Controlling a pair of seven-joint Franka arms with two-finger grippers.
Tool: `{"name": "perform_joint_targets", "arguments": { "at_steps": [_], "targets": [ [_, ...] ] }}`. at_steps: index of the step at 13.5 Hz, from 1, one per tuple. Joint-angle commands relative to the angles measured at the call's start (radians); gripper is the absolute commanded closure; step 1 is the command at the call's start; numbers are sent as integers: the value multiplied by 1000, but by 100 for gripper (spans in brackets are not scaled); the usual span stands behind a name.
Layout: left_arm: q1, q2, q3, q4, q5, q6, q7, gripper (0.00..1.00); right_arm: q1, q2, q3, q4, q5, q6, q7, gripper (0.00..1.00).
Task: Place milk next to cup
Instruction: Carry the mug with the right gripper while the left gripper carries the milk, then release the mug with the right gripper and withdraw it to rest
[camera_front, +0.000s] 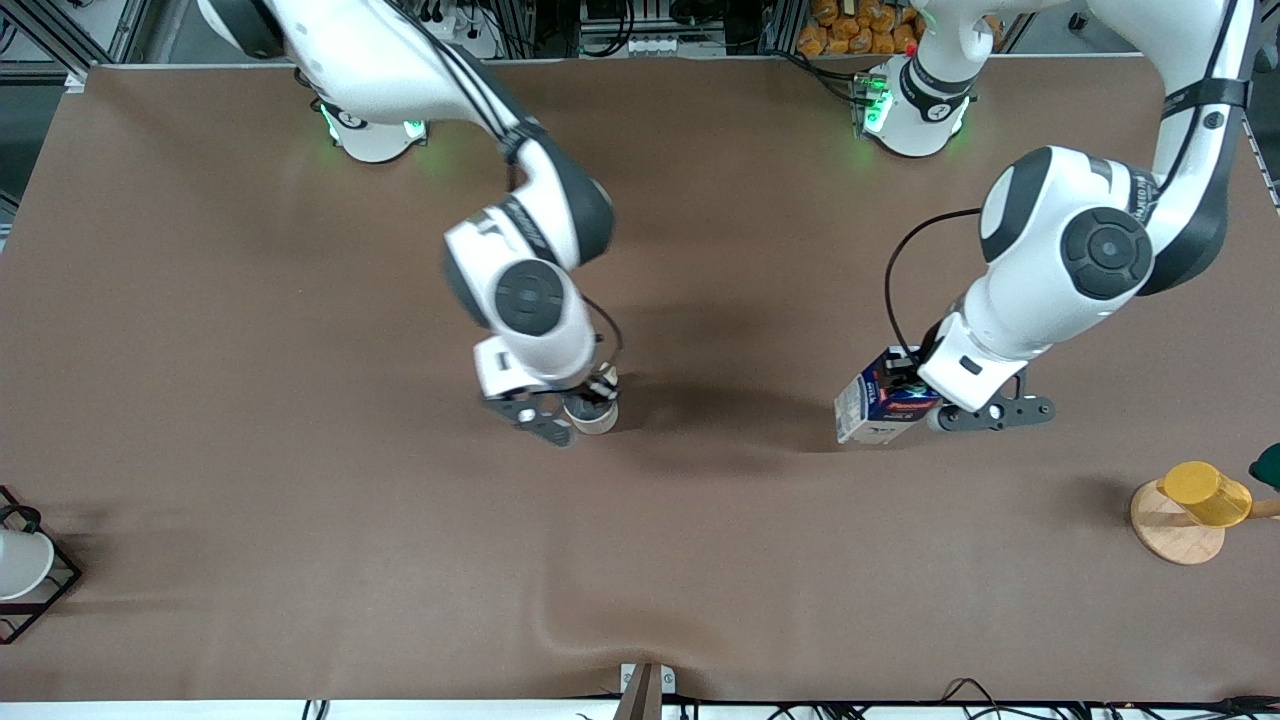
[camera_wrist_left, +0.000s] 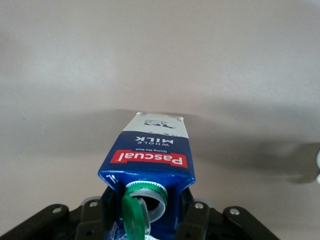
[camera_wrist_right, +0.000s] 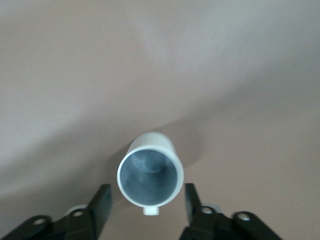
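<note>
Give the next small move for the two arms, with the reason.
Probably carry the milk, gripped at its top by the left gripper, toward the cup. The right gripper is open above the cup; a wide stretch of table separates the two.

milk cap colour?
Green cap, flipped open on the milk; clearest in the left wrist view.

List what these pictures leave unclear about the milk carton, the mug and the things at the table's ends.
- Milk carton: front view, the left gripper and wrist cover its top; whether its base touches the table cannot be told.
- Mug: right wrist view shows it from above, beneath the right gripper's fingers; lettering hidden, handle barely shows.
- White cup in wire rack: cut off by the front view's edge.
- Dark green object beside the yellow cup: cut off, unidentifiable.
</note>
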Motion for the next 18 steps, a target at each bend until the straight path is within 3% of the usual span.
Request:
{"name": "perform_joint_targets", "arguments": {
  "at_steps": [1,3,4,8,12,14,18],
  "targets": [
    [0,-13,-103,23,-3,-45,-128,52,-89,-167,12,-56,-11,-133,-178,0],
    [-35,-4,-183,26,-3,-46,-259,51,-160,-237,13,-59,-9,-192,-215,0],
    [-81,0,-191,30,0,-46,-329,51,-186,-269,13,-60,-9,-226,-281,0],
    [-284,78,-185,110,2,-45,-544,52,-342,-388,15,-60,-5,-390,-508,0],
    [-446,201,-182,229,115,-45,-678,52,-436,-492,9,-69,-25,-521,-735,0],
    [-505,267,-180,279,157,-45,-736,53,-473,-570,-28,-114,-63,-533,-859,0],
    [-658,336,-37,346,180,-34,-764,53,-522,-638,-30,-244,-60,-485,-995,0]
  ]
}}
